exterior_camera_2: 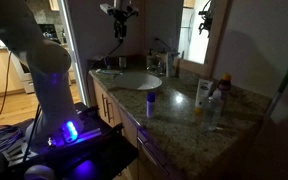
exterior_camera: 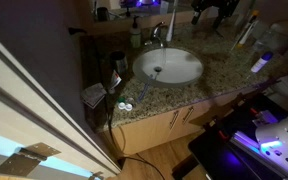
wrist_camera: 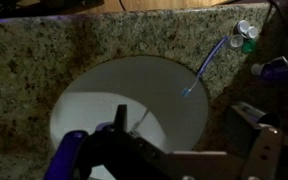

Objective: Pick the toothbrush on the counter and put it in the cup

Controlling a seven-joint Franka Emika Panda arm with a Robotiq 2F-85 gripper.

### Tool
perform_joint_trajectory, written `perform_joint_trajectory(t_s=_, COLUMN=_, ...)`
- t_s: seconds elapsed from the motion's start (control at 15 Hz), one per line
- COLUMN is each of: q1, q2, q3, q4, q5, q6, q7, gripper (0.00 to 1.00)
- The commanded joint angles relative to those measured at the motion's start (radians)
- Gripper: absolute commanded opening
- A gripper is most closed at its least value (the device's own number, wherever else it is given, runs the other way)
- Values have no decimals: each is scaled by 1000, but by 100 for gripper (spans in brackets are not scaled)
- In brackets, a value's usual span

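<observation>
The toothbrush (wrist_camera: 206, 62) is a thin blue stick. It lies on the granite counter with its lower tip over the rim of the white sink basin (wrist_camera: 94, 95). My gripper (wrist_camera: 182, 125) hangs high above the basin, open and empty, well short of the toothbrush. It shows high over the sink in both exterior views (exterior_camera_2: 119, 22) (exterior_camera: 212, 10). A blue-purple tube stands at the right edge of the wrist view, near the toothbrush's far end.
A small white-and-green twin round case (wrist_camera: 246, 31) (exterior_camera: 125, 107) sits on the counter beside the toothbrush. The faucet (exterior_camera: 159, 35) and a soap bottle (exterior_camera: 136, 38) stand behind the sink. Bottles (exterior_camera_2: 202, 95) and a blue-topped item (exterior_camera_2: 151, 100) stand further along the counter.
</observation>
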State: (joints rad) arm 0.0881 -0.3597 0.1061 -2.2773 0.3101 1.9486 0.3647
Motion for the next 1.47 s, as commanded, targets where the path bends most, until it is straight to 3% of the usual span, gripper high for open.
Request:
perform_joint_trajectory(t_s=0.0, q1=-8, q2=0, q3=7, q4=2, q5=2, q6=-3, q7=-2, gripper=100)
perform_joint_trajectory(t_s=0.2, q1=-8, q2=0, q3=7, q4=2, q5=2, q6=-3, q7=-2, gripper=100)
perform_joint_trajectory(t_s=0.33, q1=-7, q2=96, q3=39, q4=14, q5=-24, q6=29, q7=50, gripper=100)
perform_joint_trajectory(t_s=0.67, q1=78, q2=288, q3=146, q4=12, q5=133, q6=176, q7=288, gripper=100)
perform_joint_trajectory(t_s=0.73, q1=94, q2=317, q3=149, q4=29, q5=170, q6=193, q7=314, gripper=100)
perform_joint_trajectory(t_s=0.8, q1=88, q2=254, q3=131, q4=-3, q5=119, q6=159, q7=270, gripper=100)
perform_joint_trajectory(t_s=1.07, q1=113, q2=317, q3=140, q4=19, q5=149, q6=195, q7=315, gripper=100)
perform_joint_trajectory(t_s=1.13, q1=112, q2=348, q3=139, q4=23, q5=135, q6=214, q7=331, gripper=100)
perform_joint_trajectory(t_s=1.4, q1=113, q2=477, q3=132, q4=34, q5=261, q6=381, q7=386, gripper=100)
